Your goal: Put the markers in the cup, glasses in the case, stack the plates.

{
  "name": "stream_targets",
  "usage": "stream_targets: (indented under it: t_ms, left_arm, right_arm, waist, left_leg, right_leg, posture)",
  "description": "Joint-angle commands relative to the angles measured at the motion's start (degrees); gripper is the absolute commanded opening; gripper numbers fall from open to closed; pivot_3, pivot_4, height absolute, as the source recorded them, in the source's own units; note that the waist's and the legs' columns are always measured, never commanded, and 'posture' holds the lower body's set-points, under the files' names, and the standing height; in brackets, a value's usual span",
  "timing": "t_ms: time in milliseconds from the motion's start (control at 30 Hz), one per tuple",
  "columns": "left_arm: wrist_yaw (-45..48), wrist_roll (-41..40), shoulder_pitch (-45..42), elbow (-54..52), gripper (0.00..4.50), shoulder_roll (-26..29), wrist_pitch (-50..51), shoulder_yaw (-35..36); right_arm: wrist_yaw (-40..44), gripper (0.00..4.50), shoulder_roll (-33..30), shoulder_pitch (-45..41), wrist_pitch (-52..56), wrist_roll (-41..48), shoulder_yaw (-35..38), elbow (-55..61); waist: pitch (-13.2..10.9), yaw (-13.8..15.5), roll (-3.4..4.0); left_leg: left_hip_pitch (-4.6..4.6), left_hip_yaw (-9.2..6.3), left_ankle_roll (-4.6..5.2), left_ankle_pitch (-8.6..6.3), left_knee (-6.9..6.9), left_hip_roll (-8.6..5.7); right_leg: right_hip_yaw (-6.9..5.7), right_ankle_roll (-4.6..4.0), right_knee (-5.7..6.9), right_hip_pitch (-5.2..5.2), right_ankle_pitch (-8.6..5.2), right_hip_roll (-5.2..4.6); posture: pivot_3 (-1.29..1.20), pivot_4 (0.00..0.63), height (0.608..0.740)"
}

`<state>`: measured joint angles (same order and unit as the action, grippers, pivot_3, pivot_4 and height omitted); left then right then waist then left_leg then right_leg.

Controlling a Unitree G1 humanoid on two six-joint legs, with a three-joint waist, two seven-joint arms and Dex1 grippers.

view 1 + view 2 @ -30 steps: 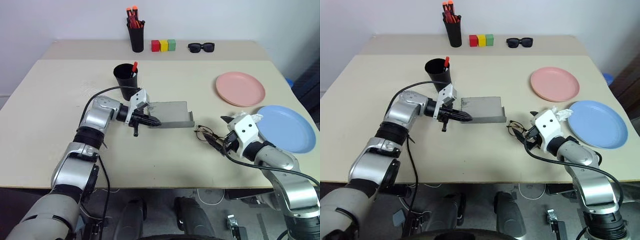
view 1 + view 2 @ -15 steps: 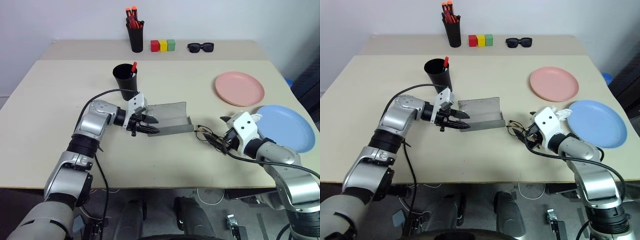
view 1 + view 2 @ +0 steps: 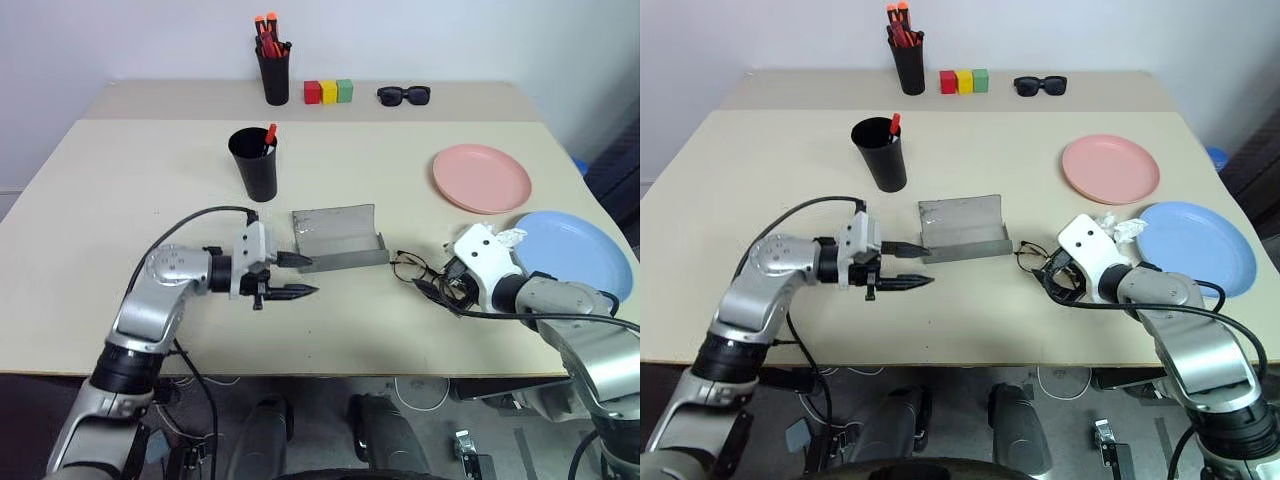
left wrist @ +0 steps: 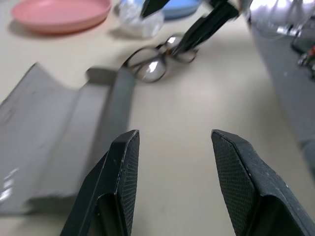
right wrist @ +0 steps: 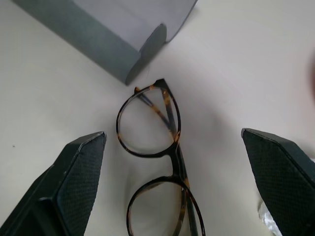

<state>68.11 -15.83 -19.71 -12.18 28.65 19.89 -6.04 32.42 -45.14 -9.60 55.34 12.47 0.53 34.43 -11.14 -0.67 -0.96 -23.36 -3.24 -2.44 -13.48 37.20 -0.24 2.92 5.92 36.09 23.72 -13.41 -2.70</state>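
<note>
glasses (image 3: 418,270) lie right of centre in the frame, just right of the open case (image 3: 338,238), long axis running from the case corner toward the right gripper (image 5: 172,196). its jaws are spread wide and straddle the frames, nothing pinched. left gripper (image 3: 297,275), half-spread and empty, sits left of the case, so the right arm is nearer
</note>
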Motion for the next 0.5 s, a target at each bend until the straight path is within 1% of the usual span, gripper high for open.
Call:
stream_targets:
  t_ms: [33, 167, 300, 433, 467, 500]
  left_arm:
    - [-3.41, -3.11, 2.58, -4.49, 2.33, -2.69, -1.09, -0.39]
    - [-5.14, -3.33, 5.4, -4.5, 2.33, -4.98, -3.36, -2.13]
    - [-4.71, -2.59, 7.16, -3.83, 2.33, -5.05, -7.03, -4.09]
    - [-5.4, -3.01, 7.65, -3.58, 2.33, -5.2, -7.53, -5.02]
    - [-5.53, -2.87, 7.73, -3.5, 2.41, -5.24, -7.74, -5.24]
    - [-5.63, -2.78, 7.81, -3.42, 2.41, -5.26, -7.97, -5.42]
  right_arm:
    - [-0.71, 4.5, -0.74, -2.28, 2.62, -0.26, -0.7, 0.71]
    - [-1.16, 4.5, -2.34, -3.7, 4.13, -1.84, -3.79, 0.26]
    - [-2.25, 4.5, -2.89, -4.71, 5.21, -3.47, -5.72, -0.86]
    - [-2.54, 4.5, -2.88, -5.35, 5.95, -4.07, -6.35, -1.48]
    - [-2.55, 3.95, -2.8, -5.51, 5.97, -4.15, -6.48, -1.62]
    - [-2.61, 3.57, -2.71, -5.67, 5.96, -4.25, -6.65, -1.75]
  waist:
    - [0.0, 0.0, 0.0]
    - [0.03, -0.04, 0.04]
    - [0.03, -0.04, 0.04]
    - [0.03, 0.0, 0.04]
    - [0.03, -0.02, 0.04]
    - [0.03, -0.04, 0.04]
  left_leg:
    - [-0.01, -0.01, 0.0, 0.0, 0.0, -0.01]
    - [0.02, 0.02, 0.0, 0.0, 0.0, -0.01]
    - [0.02, 0.03, 0.0, 0.0, 0.0, -0.01]
    - [0.02, 0.04, 0.0, 0.0, 0.0, -0.01]
    - [0.01, 0.04, 0.0, 0.0, 0.0, -0.01]
    - [0.02, 0.04, 0.0, 0.0, 0.0, -0.01]
  right_leg:
    - [-0.01, 0.0, 0.0, 0.0, 0.0, 0.01]
    - [0.0, -0.01, 0.0, -0.01, 0.0, 0.04]
    - [0.0, -0.02, -0.01, 0.0, -0.01, 0.04]
    - [0.0, -0.04, -0.02, -0.01, -0.01, 0.04]
    - [0.0, -0.04, -0.02, 0.0, -0.01, 0.04]
    - [0.0, -0.04, -0.02, 0.0, -0.01, 0.04]
  posture:
    - [0.0, 0.15, 0.74]
    - [0.0, 0.15, 0.74]
    - [0.0, 0.15, 0.74]
    - [0.0, 0.15, 0.74]
    - [0.0, 0.15, 0.74]
    - [0.0, 0.15, 0.74]
